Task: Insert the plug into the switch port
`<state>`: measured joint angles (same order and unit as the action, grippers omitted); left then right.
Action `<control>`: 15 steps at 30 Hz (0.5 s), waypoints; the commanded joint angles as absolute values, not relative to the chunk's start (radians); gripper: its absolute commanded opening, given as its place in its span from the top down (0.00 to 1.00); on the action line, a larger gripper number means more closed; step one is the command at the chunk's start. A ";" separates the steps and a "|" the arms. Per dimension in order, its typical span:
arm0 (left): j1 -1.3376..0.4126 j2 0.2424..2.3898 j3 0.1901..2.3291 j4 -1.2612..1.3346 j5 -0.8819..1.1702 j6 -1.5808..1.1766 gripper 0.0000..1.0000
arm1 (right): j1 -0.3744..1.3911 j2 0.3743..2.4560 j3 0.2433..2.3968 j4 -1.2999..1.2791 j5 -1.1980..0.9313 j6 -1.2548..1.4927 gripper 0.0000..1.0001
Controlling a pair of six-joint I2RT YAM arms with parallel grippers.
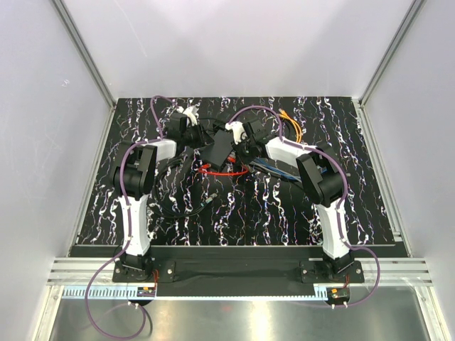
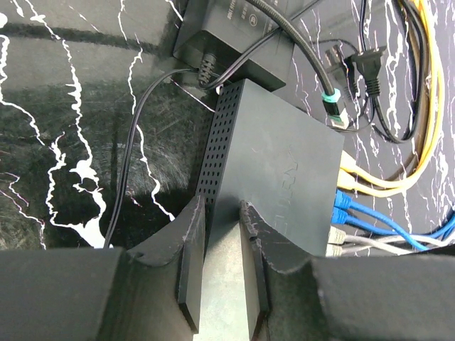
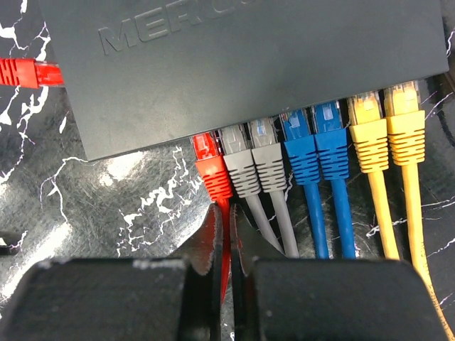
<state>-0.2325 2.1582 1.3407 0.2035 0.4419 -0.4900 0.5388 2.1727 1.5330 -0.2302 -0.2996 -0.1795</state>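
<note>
On the left side of the switch [image 2: 284, 163], the left pincer [image 2: 220, 220] is squeezed shut on the box's edge. I think its job now is to hold the switch firm, so the box does not slide or turn when the plug gets pushed.

Along the switch's socket edge, going left to right, are the red plug [image 3: 211, 167], two grey plugs [image 3: 249, 153], two blue plugs [image 3: 313, 142] and two yellow plugs [image 3: 387, 128]. The red plug is at the end socket, touching the switch and just beside the first grey plug. I cannot tell if it is all the way in.

On the right side of the switch, the right pincer [image 3: 224, 220] is pinched shut on the red cable [image 3: 222, 204], just behind the red plug. The plug sits right in front of its fingertips, between them and the switch.

To do this step well, I think the right pincer should push slowly and straight at the switch, with the plug lined up with its socket. The cable is thin and could bend or slip, so a gentle push looks best.
</note>
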 commanded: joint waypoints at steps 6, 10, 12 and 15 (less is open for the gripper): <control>-0.440 2.171 1.256 0.035 0.825 -0.614 0.87 | 0.606 2.223 1.670 0.213 -0.330 -0.156 1.00; -0.433 2.166 1.269 0.025 0.830 -0.601 0.84 | 0.600 2.211 1.641 0.196 -0.354 -0.204 1.00; -0.428 2.161 1.275 0.021 0.830 -0.597 0.82 | 0.595 2.200 1.631 0.175 -0.374 -0.228 1.00; -0.410 2.155 1.304 -0.021 0.816 -0.566 0.81 | 0.592 2.180 1.606 0.128 -0.417 -0.267 1.00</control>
<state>-0.2333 2.1551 1.3239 0.2371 0.4335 -0.5079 0.5392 2.1818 1.5520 -0.2535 -0.3134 -0.2180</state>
